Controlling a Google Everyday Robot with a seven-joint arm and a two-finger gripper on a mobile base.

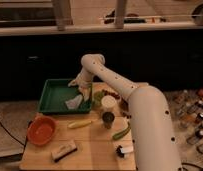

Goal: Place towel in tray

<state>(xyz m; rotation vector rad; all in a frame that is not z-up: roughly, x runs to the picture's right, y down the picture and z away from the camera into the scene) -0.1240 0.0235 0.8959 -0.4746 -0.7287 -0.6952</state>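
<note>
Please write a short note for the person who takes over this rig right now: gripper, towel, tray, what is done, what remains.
Gripper: over the right part of the green tray, just above the towel.
Towel: lying inside the tray, near its right wall.
Done: the towel is in the tray.
Left: the gripper does not hold the towel. Lift the arm away.
</note>
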